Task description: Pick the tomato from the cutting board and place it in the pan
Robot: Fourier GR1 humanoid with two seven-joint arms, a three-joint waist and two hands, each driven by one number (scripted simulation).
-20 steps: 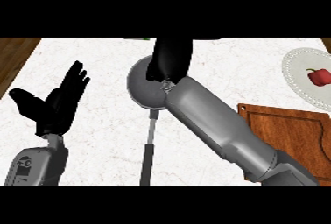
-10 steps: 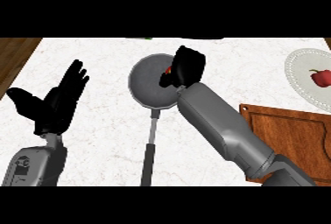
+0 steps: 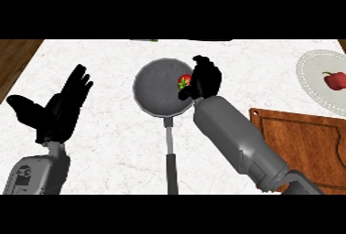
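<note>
**A:** Head view, looking down at a slant on the counter (image 3: 101, 169). We've got the right hand (image 3: 205, 80) parked over the right side of the pan (image 3: 152, 89), and the tomato (image 3: 184, 82) shows as a red blob with a green top right at the edge of the palm. So the tomato is over the pan's inside, not on the cutting board (image 3: 304, 146) any more.

**B:** Is it held or already lying there? We can't quite call it. The fingers look only loosely bent, more relaxed than wrapped, and the tomato peeks out beside them rather than being buried in the fist. We'd guess the hand is letting go or has just let go, but contact between tomato and pan floor is hidden by the hand.

**A:** Fair. The forearm comes in slanted from the lower right, which makes sense since the board sits on that side and the pan is in the middle. The pan handle (image 3: 170, 151) points down toward us, well out of the arm's way.

**B:** Left hand (image 3: 57, 109) is just resting at the left, fingers straight and spread, nothing in it. Also a plate (image 3: 312, 73) at the far right with some other red thing (image 3: 335, 80) on it, which we leave alone.
</note>
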